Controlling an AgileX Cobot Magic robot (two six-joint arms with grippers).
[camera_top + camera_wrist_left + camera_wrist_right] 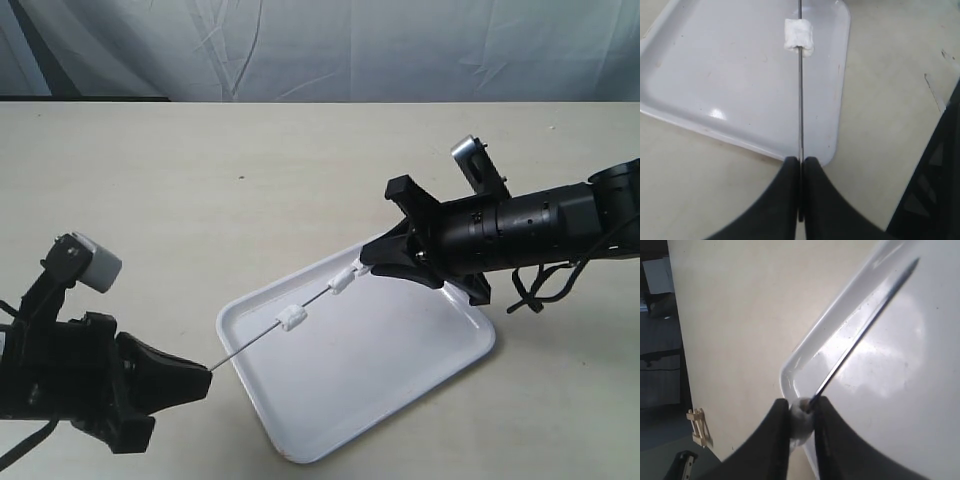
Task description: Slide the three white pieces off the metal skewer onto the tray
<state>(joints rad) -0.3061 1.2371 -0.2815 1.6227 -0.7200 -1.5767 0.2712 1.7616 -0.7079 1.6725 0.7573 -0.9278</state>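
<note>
- A flat white rectangular plastic tray (390,365) lies at an angle on the cream table (200,190). A crumpled pale cloth backdrop (330,45) hangs behind the table's far edge.
- The thin grey metal skewer (250,345) is held in the air, slanting up across the tray's left rim from the left arm to the right arm.
- The left gripper (207,377) is outside the tray, just beside its near-left corner. Its black fingers (785,200) are clenched on the lower end of the skewer.
- Three small white soft-looking pieces are threaded on the rod. One (291,318) sits alone at mid-length above the tray, and the left wrist view shows it (799,36) too. The other white pieces (343,281) sit close together near the upper end.
- The right gripper (372,263) hangs over the tray's far rim, squeezed around the endmost white piece (800,421); the skewer runs out from between its fingers.
- Black cables (535,290) droop under the right arm, off the tray.
- A small slatted wooden object (697,426) shows beyond the table edge in the right wrist view.
</note>
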